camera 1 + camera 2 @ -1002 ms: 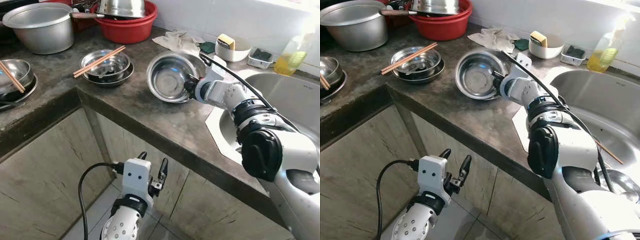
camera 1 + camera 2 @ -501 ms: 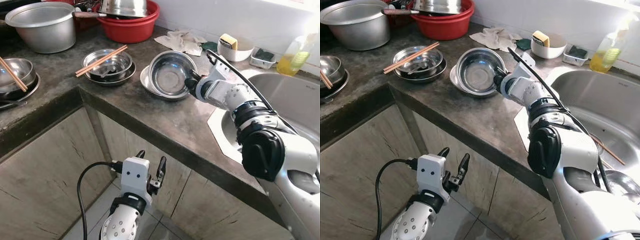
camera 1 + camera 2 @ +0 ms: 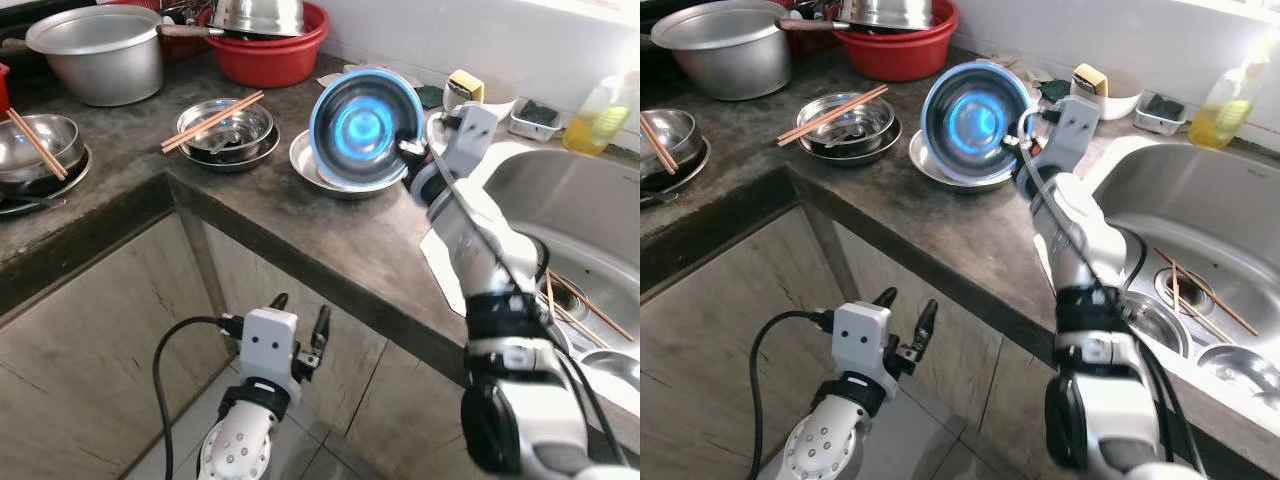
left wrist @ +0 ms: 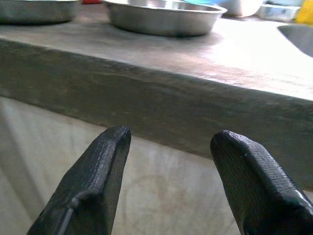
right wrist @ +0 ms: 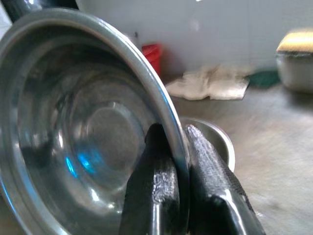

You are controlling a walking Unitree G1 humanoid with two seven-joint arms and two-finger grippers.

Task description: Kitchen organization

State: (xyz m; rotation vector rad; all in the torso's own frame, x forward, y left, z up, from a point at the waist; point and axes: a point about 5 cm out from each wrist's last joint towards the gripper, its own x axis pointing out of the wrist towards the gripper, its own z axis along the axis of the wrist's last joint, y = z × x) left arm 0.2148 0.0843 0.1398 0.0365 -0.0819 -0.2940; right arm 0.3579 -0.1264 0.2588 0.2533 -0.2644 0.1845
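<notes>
Right gripper [image 5: 181, 191] clamping rim of round shiny steel bowl [image 3: 364, 128], holding it tilted on edge above shallow steel dish [image 3: 318, 172] on grey stone counter [image 3: 300, 235]. Step: lifting bowl off dish, likely for the sink. Next: carrying it towards sink, still held. Left gripper [image 4: 168, 186] hanging below counter edge, fingers apart.

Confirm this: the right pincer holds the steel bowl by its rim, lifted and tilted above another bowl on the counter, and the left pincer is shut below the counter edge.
One detail is wrong. The left pincer is open, not shut: the left wrist view shows a clear gap between its fingers. The rest stands: the right pincer clamps the rim of the steel bowl, lifted and tilted above another bowl on the counter.
</notes>
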